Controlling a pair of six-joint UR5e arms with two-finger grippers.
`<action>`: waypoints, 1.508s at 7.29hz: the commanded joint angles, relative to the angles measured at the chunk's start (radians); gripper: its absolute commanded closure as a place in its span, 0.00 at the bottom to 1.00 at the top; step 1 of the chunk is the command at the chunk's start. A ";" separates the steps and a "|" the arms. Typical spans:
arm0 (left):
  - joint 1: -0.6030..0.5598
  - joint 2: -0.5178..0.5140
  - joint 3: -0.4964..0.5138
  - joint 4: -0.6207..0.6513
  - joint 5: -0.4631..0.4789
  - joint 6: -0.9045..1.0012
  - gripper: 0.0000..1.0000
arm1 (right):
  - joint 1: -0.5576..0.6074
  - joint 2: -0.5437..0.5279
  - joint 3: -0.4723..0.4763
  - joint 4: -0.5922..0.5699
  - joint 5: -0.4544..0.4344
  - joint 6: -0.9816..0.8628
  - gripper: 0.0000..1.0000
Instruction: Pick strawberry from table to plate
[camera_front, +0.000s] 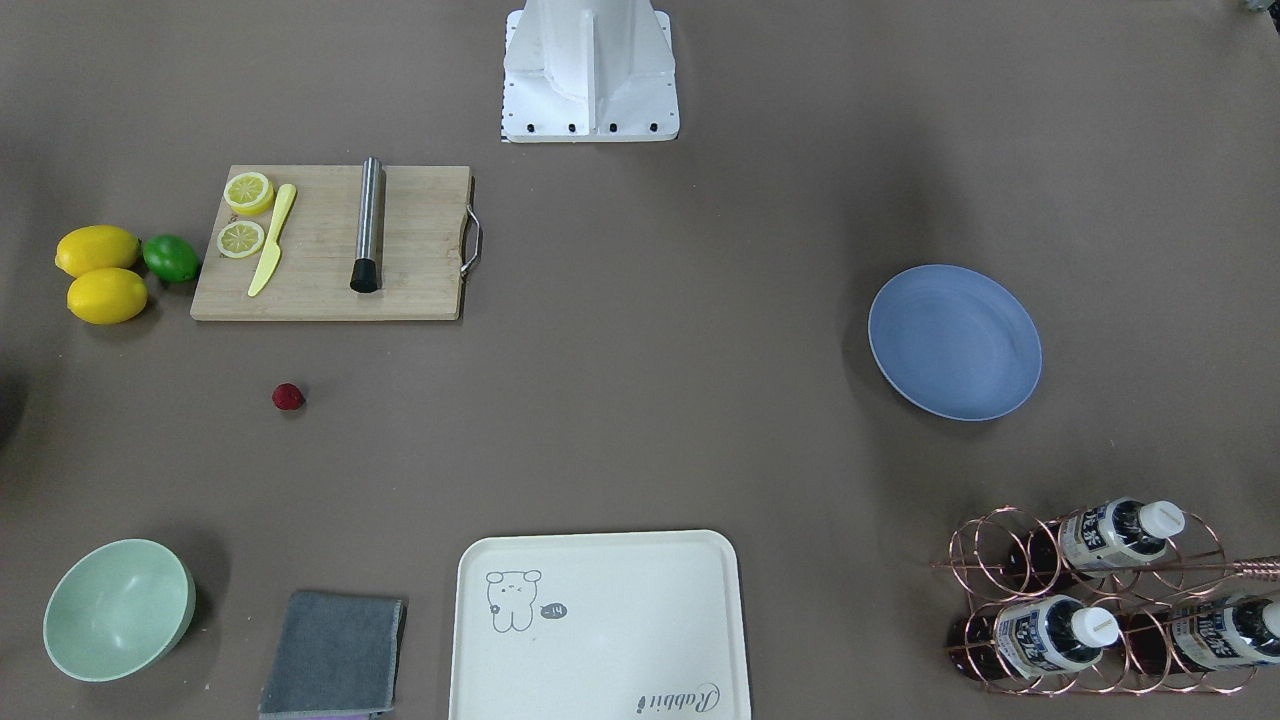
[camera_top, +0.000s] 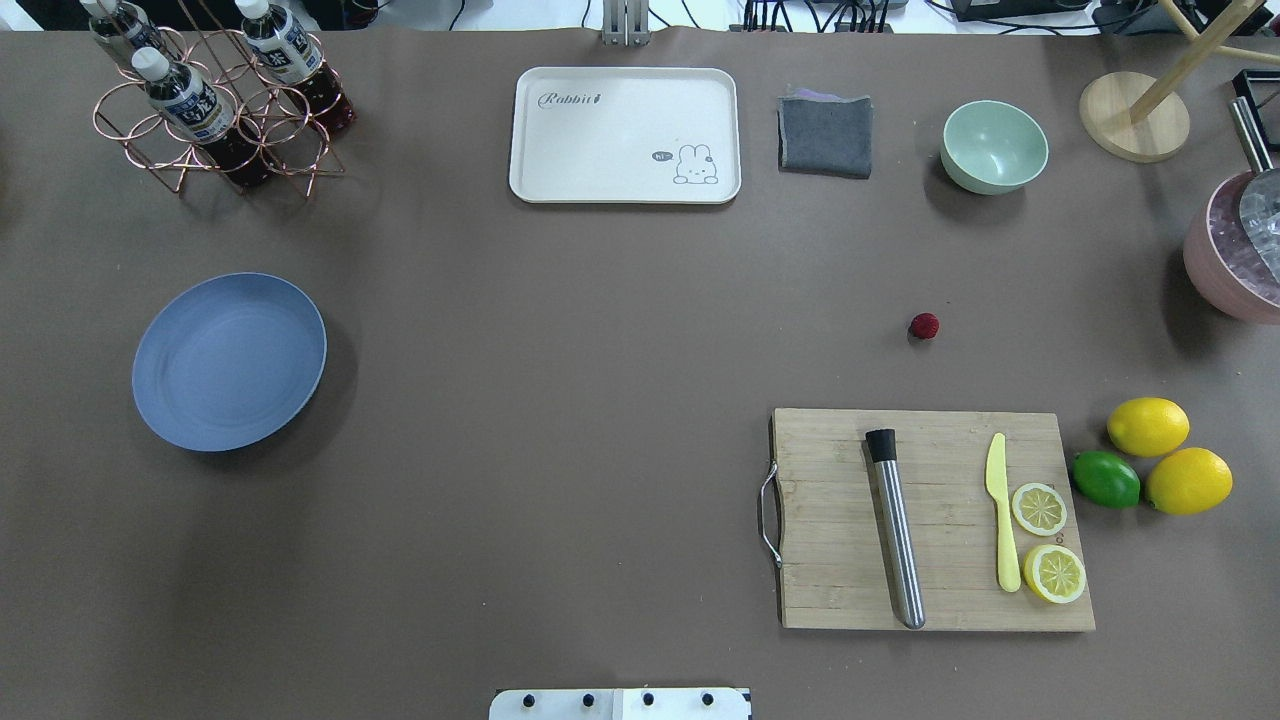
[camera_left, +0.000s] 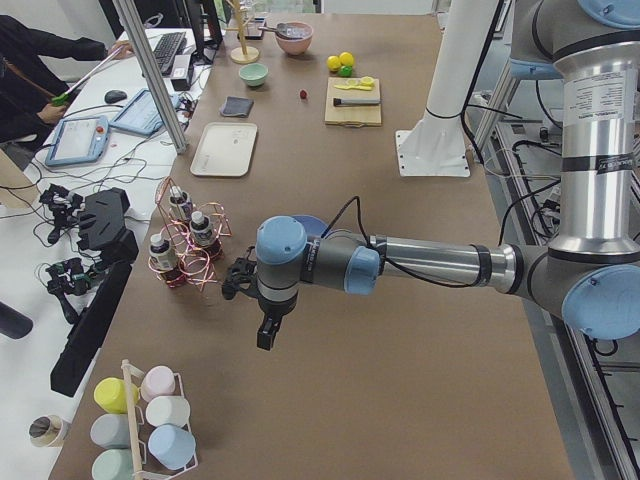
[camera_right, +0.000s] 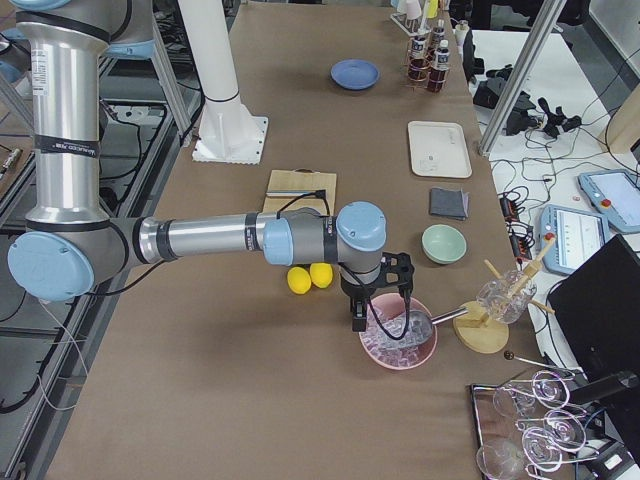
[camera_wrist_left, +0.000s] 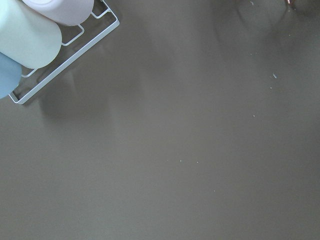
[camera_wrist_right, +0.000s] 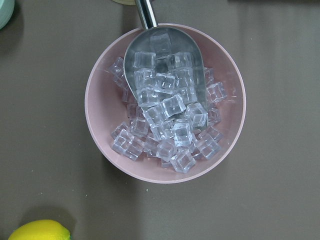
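Observation:
The small dark red strawberry (camera_front: 288, 397) (camera_top: 924, 325) lies on the brown table (camera_top: 600, 350), just beyond the cutting board. Far across from it sits the blue plate (camera_front: 954, 342) (camera_top: 229, 361), with nothing on it. My left gripper (camera_left: 265, 335) hangs over bare table at the left end, near the cup rack and short of the plate. Over the pink ice bowl (camera_right: 398, 335) at the right end hangs my right gripper (camera_right: 358, 322). Both show only in the side views, so I cannot tell whether they are open or shut.
A wooden cutting board (camera_top: 935, 518) carries a steel muddler, a yellow knife and lemon halves. Lemons and a lime (camera_top: 1106, 479) lie beside it. A cream tray (camera_top: 625, 134), grey cloth (camera_top: 825, 134), green bowl (camera_top: 994, 146) and bottle rack (camera_top: 215, 105) line the far edge.

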 joint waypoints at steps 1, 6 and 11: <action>0.000 -0.006 0.025 0.002 0.003 -0.005 0.02 | 0.000 0.002 0.005 0.000 0.000 0.002 0.00; -0.002 -0.017 0.028 -0.016 -0.006 0.009 0.02 | 0.000 0.013 0.007 0.002 0.003 0.022 0.00; -0.002 -0.017 0.024 -0.033 -0.014 -0.002 0.02 | 0.000 0.011 0.028 0.002 0.012 0.012 0.00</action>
